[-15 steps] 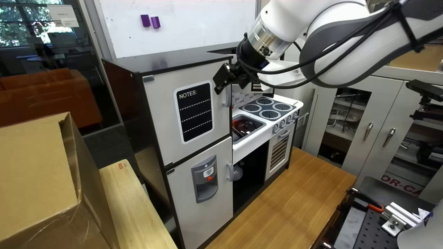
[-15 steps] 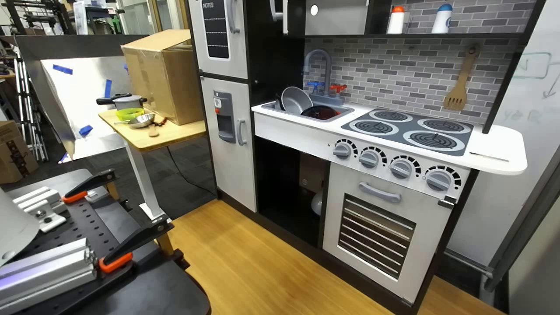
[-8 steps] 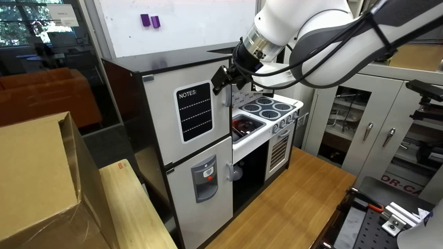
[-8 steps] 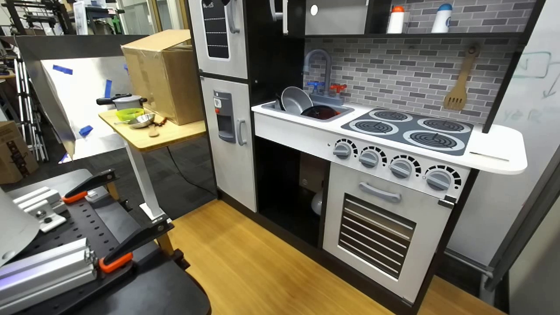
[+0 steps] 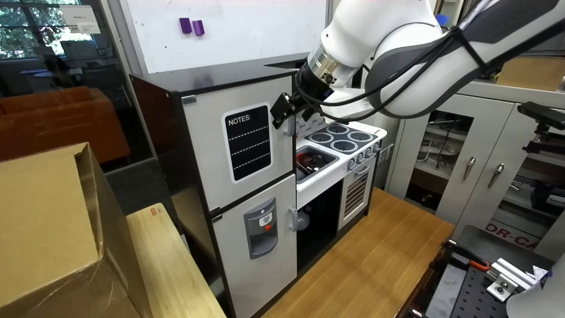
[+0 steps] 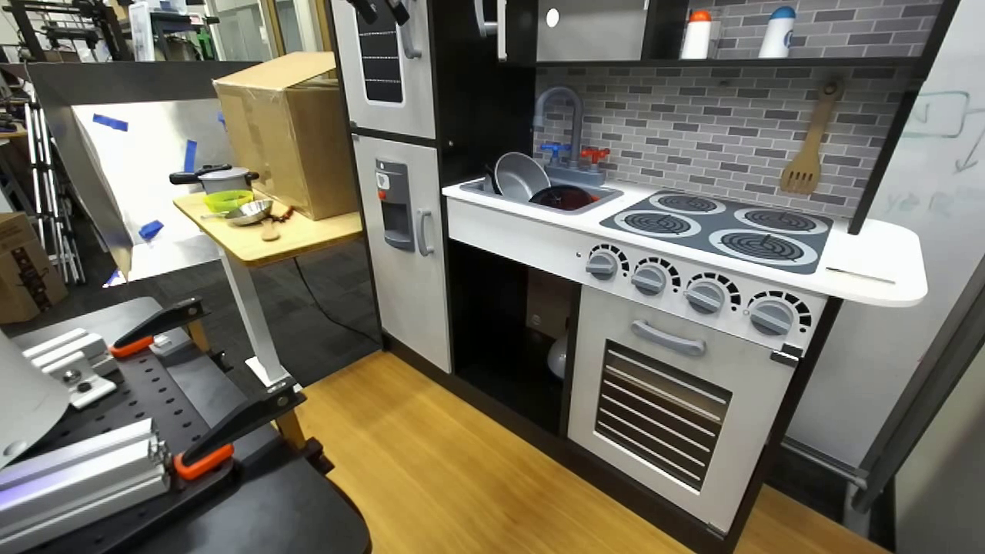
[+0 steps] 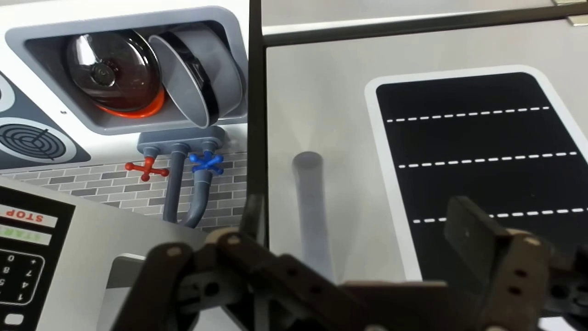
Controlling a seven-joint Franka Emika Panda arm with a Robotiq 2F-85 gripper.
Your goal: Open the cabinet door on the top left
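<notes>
Cabinet door point(image 5: 242, 143): seen closed in both exterior views, set directly above the lower door point(image 5: 265, 274) with its grey water dispenser point(image 5: 261, 229).
Gripper point(image 7: 360, 211): spread wide, with nothing grasped; positioned in front of the door, near its handle edge; whether the door is touched cannot be told.
Handle point(image 7: 314, 216): framed between the two fingers point(image 7: 475, 239) in the wrist view, nearer the one on the sink point(image 7: 115, 26) side.
NOTES panel point(image 7: 473, 133): partly covered there by the other finger.

Cab. door point(image 5: 247, 145) reads "NOTES:", ctrl panel point(image 7: 27, 253) "STOP"/nos., item point(image 5: 512, 235) in gry cabinet point(image 5: 487, 132) "OR-CA".
</notes>
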